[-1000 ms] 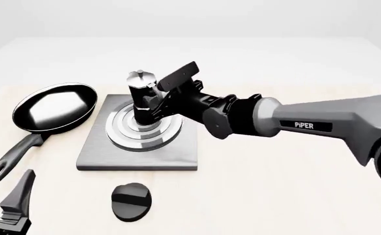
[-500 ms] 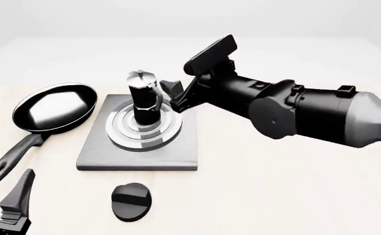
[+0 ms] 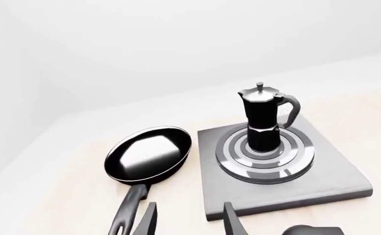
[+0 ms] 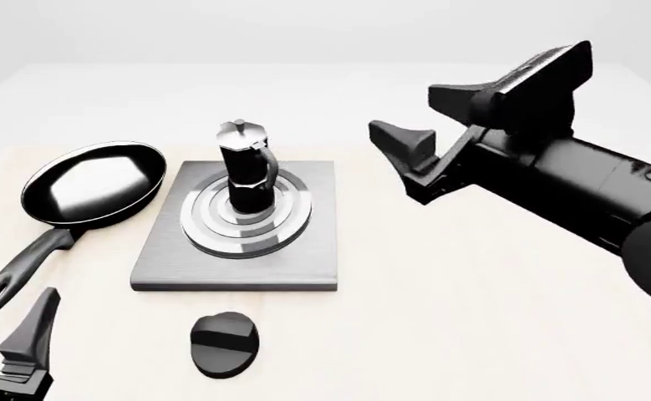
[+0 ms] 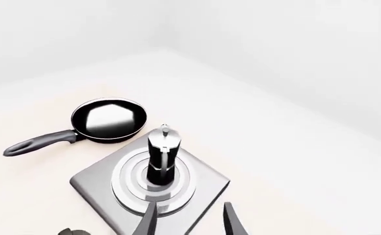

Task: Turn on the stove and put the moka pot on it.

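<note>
Both grippers, left (image 4: 18,351) and right (image 4: 459,125), gape empty, with the moka pot (image 4: 245,167) upright on the stove (image 4: 302,271) burner; reaching the knob (image 4: 225,342) at six o'clock could topple it.

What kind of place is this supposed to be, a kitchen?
Probably a mock kitchen set on a bare table, computer-rendered rather than real. A moka pot stands on the ring burner of a flat stove, a black frying pan lies beside it, and plain white walls surround everything.
</note>
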